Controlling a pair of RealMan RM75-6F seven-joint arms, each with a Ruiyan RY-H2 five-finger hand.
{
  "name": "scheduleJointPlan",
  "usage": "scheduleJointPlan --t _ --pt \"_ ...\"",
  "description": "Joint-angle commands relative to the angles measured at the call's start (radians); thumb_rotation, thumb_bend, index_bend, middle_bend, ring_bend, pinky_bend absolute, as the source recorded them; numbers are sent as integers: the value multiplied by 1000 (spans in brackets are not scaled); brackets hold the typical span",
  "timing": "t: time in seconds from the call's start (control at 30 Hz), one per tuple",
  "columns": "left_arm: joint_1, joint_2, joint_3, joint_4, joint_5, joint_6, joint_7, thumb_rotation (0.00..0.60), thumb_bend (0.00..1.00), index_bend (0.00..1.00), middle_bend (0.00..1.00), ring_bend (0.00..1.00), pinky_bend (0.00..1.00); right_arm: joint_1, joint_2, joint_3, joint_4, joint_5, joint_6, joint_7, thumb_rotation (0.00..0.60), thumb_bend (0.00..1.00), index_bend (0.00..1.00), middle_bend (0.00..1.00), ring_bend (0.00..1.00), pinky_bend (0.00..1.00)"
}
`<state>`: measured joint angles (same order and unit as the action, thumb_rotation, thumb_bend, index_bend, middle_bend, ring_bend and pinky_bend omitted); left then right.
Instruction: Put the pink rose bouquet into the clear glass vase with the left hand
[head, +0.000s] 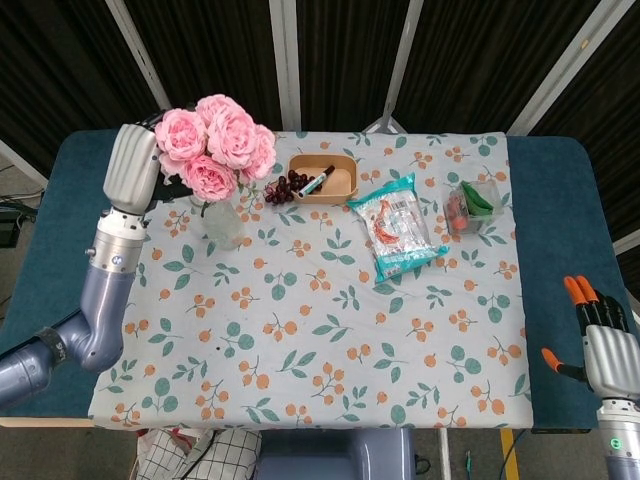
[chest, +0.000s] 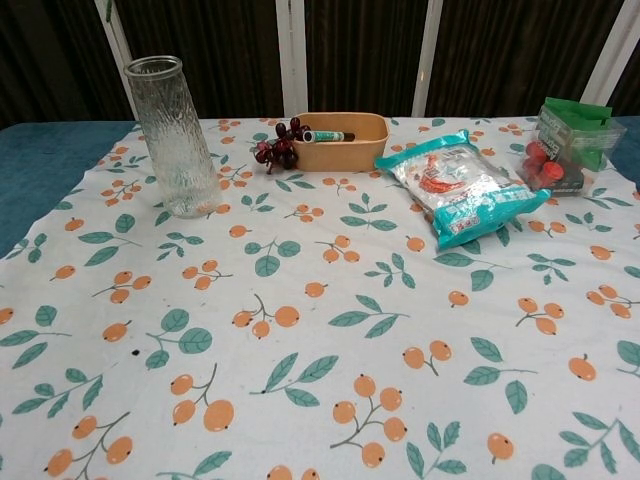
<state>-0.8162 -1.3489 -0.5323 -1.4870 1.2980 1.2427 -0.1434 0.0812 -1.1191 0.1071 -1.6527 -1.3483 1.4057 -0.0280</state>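
My left hand grips the pink rose bouquet and holds it high, over the clear glass vase as the head view shows it; the blooms hide the vase's mouth. In the chest view the vase stands upright and empty at the far left of the floral cloth, and neither the bouquet nor my left hand shows there. My right hand hangs off the table's near right corner, fingers apart, holding nothing.
A tan tray with a marker and dark grapes beside it lies behind the middle. A teal snack bag and a clear box of red and green items sit to the right.
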Motion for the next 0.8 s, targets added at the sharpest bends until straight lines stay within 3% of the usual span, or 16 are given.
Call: scheduleJointPlan --t 0.03,0.47,0.8 --pt "-45 -60 -3 89 -12 -17 -54 600 405 591 575 431 469 5 -7 6 8 13 -7 -6 600 240 10 4 31 11" --pt "-114 -214 50 360 14 -15 -204 600 405 592 575 430 469 14 -23 10 37 34 -27 -8 600 240 10 4 31 11" --pt "-113 -281 96 445 24 -15 -291 600 386 592 564 430 453 6 -16 12 35 36 -17 6 600 240 10 4 31 11"
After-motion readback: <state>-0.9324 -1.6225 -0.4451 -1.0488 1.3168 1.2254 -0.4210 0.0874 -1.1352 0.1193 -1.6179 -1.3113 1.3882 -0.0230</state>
